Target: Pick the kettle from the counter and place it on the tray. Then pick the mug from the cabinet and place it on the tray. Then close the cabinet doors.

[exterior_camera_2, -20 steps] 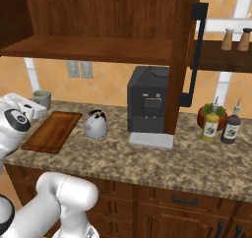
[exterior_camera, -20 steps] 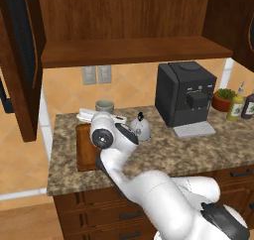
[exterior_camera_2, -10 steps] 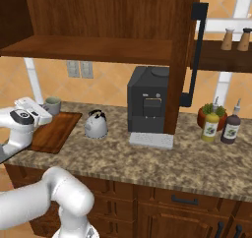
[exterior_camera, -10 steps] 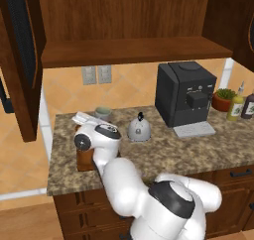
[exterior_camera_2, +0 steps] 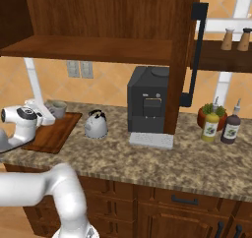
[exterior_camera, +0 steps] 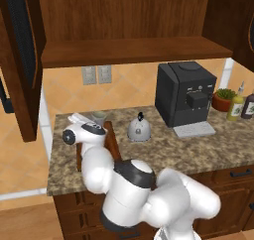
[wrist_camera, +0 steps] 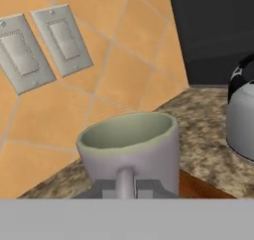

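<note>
Subject item: the mug [wrist_camera: 126, 145], pale grey-green, upright, mouth up, positioned at the rear corner of the tray [exterior_camera_2: 54, 133], on the side nearest the wall. Whether its base rests on the tray or hangs just above it cannot be told from here. The mug's handle points straight back at the gripper [wrist_camera: 125, 188], and the two fingertips [wrist_camera: 149, 187] are pressed in on either side of that handle, pinching it; the body of the mug lies directly ahead of the fingers, toward the tiled wall. Its long axis is vertical and shows no tilt. Judgement: the mug is at or near its set-down point, so the coming move turns on lowering or releasing straight down, then drawing the hand back away from the handle without dragging it. The kettle [exterior_camera_2: 96, 125] stands on the counter [exterior_camera_2: 147, 158] just beside the tray's right edge, not on the board, so that part of the task looks unfinished. The cabinet doors [exterior_camera: 22, 60] above the tray stand open and remain to be shut.
</note>
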